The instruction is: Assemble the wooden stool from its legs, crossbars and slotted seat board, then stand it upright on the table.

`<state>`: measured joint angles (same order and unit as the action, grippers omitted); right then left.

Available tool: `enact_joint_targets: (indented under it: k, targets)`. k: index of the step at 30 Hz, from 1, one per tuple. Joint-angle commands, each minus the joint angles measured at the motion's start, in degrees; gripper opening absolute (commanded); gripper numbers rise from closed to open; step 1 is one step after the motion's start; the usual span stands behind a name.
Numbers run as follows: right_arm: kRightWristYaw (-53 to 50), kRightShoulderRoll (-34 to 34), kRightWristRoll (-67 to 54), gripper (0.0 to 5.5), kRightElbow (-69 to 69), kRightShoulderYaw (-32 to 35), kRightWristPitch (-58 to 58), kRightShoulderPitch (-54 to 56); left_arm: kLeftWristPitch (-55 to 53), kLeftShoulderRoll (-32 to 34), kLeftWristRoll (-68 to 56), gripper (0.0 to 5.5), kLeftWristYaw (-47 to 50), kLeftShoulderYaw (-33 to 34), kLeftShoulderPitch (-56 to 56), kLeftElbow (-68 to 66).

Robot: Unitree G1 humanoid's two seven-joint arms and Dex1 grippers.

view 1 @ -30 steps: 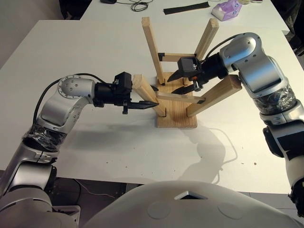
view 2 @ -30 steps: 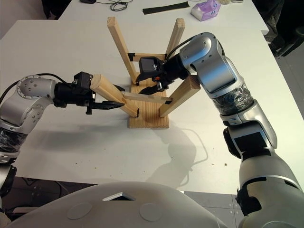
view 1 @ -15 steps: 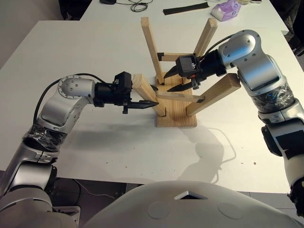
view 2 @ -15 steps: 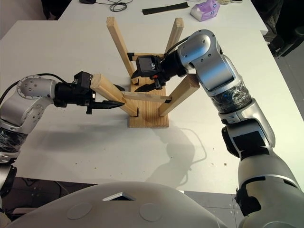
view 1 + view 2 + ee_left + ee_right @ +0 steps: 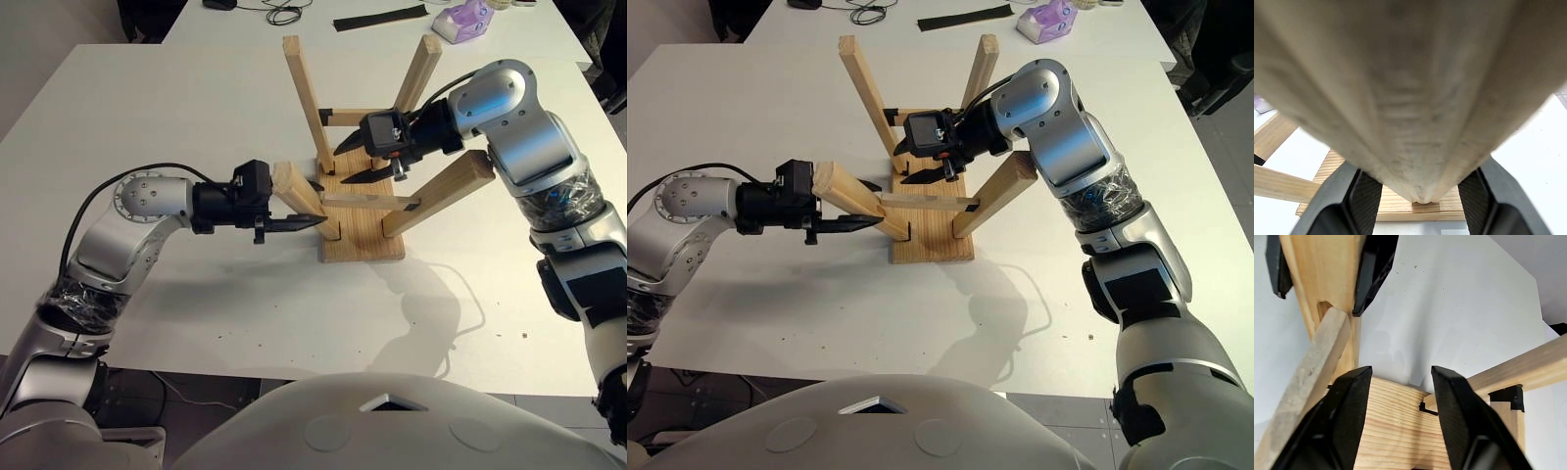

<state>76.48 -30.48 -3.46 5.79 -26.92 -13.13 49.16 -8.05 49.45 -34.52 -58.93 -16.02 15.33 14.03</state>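
Observation:
The wooden stool lies upside down on the white table, its slotted seat board point(image 5: 362, 245) flat and its legs pointing up. My left gripper point(image 5: 312, 206) is shut on the tilted near-left leg point(image 5: 296, 188), one finger on each side; that leg point(image 5: 1410, 98) looms large in the left wrist view. A front crossbar point(image 5: 370, 201) runs to the near-right leg point(image 5: 441, 191). My right gripper point(image 5: 343, 164) hangs open over the board beside the far-left leg point(image 5: 307, 98), with nothing between its fingers point(image 5: 1347, 406). A back crossbar point(image 5: 353, 117) joins the far legs.
On a second table behind lie a purple pack point(image 5: 465, 20), a black strip point(image 5: 382, 18) and cables point(image 5: 284, 12). Bare white tabletop point(image 5: 196, 108) spreads left of the stool and in front of it.
My right gripper has moved left and away from me, toward the far-left leg, staying open. The left arm has barely moved, still holding the near-left leg.

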Motion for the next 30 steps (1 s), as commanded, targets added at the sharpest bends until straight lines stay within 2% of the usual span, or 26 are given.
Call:
enact_joint_targets:
  k: [1, 11, 19, 25, 30]
  targets:
    - [-0.2, 11.0, 0.3, 2.25, -0.8, -9.1, 0.3, -4.2, -9.9, -1.5, 17.9, 2.03, 9.6, -9.8, -5.2, -3.5]
    - [-4.1, 14.1, 1.1, 2.25, 0.8, -9.0, 1.2, -3.5, -10.4, -1.4, 17.8, 2.03, 9.7, -9.8, -5.0, -3.8]
    - [5.8, 8.1, -6.2, 2.25, -12.7, -13.7, -9.1, -7.9, -10.7, -1.8, 17.9, 2.03, 9.7, -10.0, -4.4, -4.1]
    - [6.1, 7.2, -5.8, 2.25, -12.5, -13.5, -9.6, -8.1, -11.0, -2.0, 17.8, 2.03, 9.9, -9.8, -4.2, -4.5]
    - [1.2, 10.5, -2.3, 2.25, -6.1, -11.1, -5.1, -4.9, -11.2, -2.2, 17.9, 2.03, 10.2, -9.7, -4.2, -4.7]
